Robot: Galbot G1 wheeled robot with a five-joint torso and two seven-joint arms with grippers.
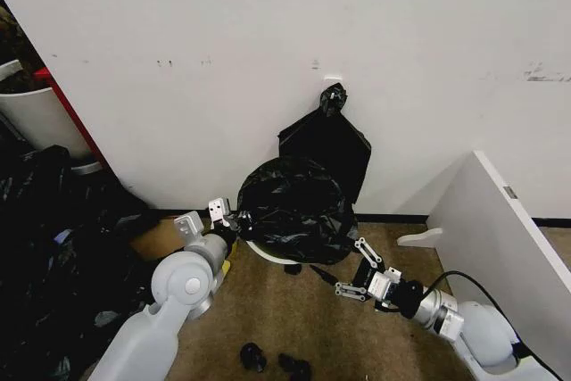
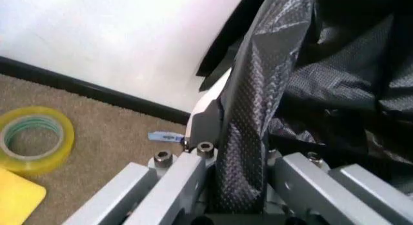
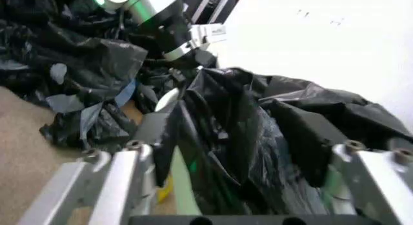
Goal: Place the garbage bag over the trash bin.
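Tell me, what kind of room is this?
Probably a back corner or storeroom used for rubbish: bare scuffed wall, worn brown carpet, a heap of black sacks, and a trash bin under a garbage bag.

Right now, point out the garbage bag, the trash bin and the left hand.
garbage bag (image 1: pixel 293 207): head view, on the crinkled black plastic draped over the bin.
trash bin (image 1: pixel 268 253): head view, on the cream base showing below the bag.
left hand (image 1: pixel 228 214): head view, at its fingertips by the bag's edge.

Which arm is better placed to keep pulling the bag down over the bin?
Left, probably. The left gripper is shut on the garbage bag right at the trash bin rim, while the right gripper is half open, still closing on the bag.
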